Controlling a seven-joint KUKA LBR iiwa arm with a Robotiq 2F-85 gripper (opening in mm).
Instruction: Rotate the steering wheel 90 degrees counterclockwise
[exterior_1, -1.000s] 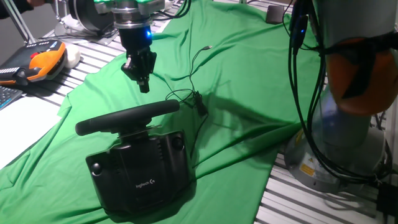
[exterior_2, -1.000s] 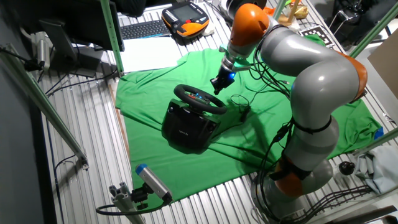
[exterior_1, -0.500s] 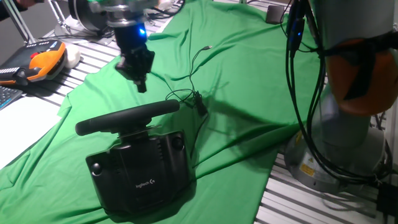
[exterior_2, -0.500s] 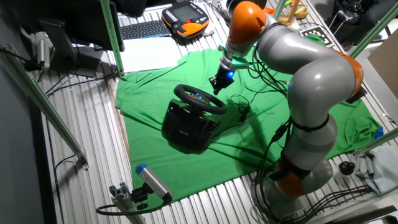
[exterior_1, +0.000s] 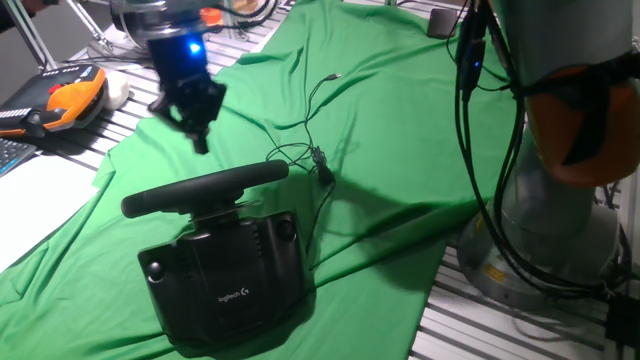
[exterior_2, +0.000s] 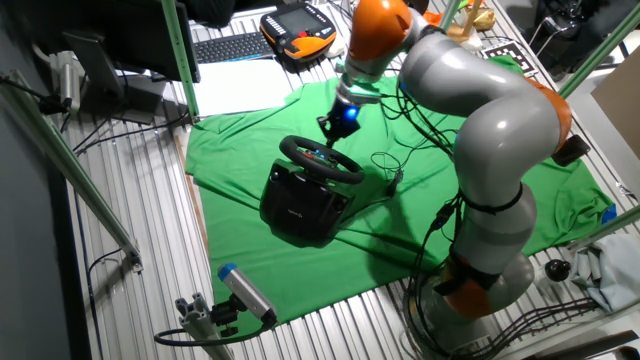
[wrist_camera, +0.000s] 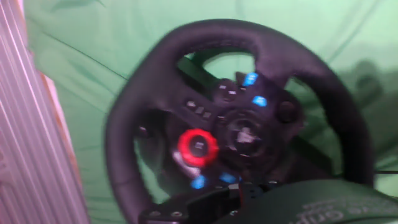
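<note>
steering wheel (exterior_1: 203, 187) sits on a boxy black logitech base (exterior_1: 226, 277), near-left on the green cloth (exterior_1: 400, 120); rim nearly edge-on in 1 fixed view, face-on w/ red dial (wrist_camera: 198, 147) & blue buttons in hand view. cable (exterior_1: 312, 152) trails off far-right of it. gripper (exterior_1: 199, 140) hangs above & far-left of rim, not touching; fingers look close together, can't tell for sure.

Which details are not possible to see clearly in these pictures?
- End effector open or shut: blurred in one fixed view, too small in the other fixed view.
- Steering wheel button labels: hand view is blurred.
- Wheel face: one fixed view shows the rim edge-on.
- Cable ends: too thin to follow.
</note>
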